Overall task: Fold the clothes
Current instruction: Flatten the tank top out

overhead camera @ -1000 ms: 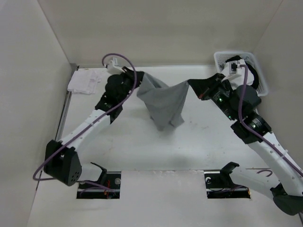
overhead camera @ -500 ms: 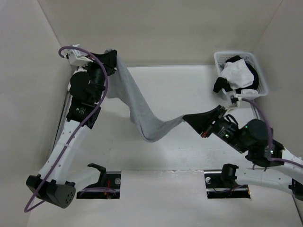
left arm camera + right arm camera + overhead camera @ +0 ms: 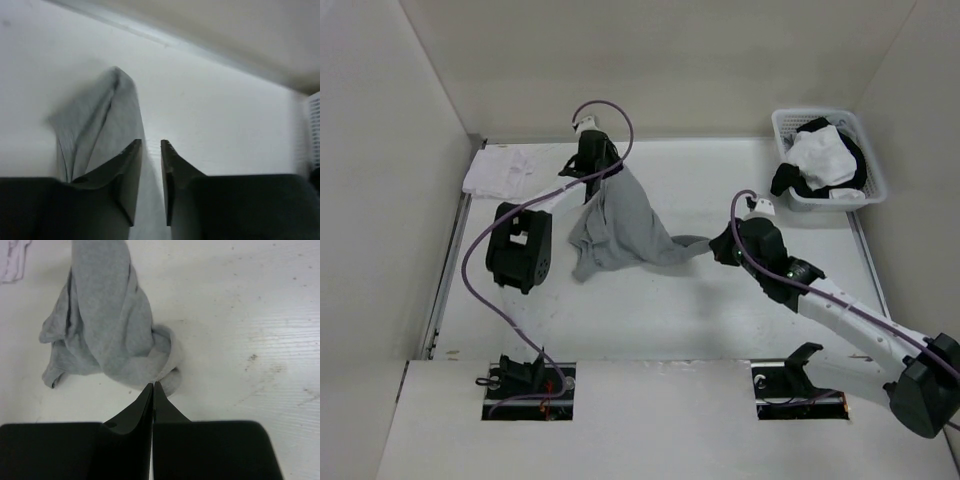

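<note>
- I'm holding the left gripper (image 3: 151, 143) slightly parted near the table's (image 3: 720, 310) far edge, with the clothes (image 3: 620, 225) released from its fingers.
- The right gripper (image 3: 153, 386) is pinching the clothes' edge.

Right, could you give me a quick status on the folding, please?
Left end effector slightly parted at grey garment top. Right end effector shut on its corner. Garment bunched, unfolded. Nothing obstructing.
</note>
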`<state>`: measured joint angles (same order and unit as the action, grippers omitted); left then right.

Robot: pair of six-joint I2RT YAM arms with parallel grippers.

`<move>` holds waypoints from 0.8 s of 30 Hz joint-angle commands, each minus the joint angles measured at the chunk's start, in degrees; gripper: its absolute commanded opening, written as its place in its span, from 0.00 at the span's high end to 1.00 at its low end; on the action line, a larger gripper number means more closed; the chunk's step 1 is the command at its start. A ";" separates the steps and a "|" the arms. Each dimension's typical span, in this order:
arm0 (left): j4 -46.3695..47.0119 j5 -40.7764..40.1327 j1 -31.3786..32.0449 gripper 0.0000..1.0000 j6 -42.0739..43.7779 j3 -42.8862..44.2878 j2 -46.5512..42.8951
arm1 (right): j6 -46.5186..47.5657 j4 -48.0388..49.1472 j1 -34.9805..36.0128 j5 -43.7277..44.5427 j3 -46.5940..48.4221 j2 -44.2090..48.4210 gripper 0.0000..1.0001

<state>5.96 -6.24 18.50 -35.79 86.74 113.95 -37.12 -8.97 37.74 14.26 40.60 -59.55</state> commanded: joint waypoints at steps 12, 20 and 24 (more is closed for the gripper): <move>6.17 -8.69 10.53 0.71 -0.16 -34.05 -29.46 | -3.39 13.98 -10.36 -6.08 -3.42 1.63 0.99; 1.96 -15.56 13.62 0.65 2.04 -50.61 -40.83 | -3.22 14.86 -10.10 -8.28 -4.91 2.24 0.99; 2.56 -13.28 12.66 0.56 2.13 -52.81 -39.07 | -3.13 15.21 -10.10 -8.46 -5.27 2.33 0.98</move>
<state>6.39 -19.11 31.64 -34.70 34.54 74.83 -40.12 2.17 27.73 6.81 35.59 -58.33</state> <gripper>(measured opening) 0.424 0.019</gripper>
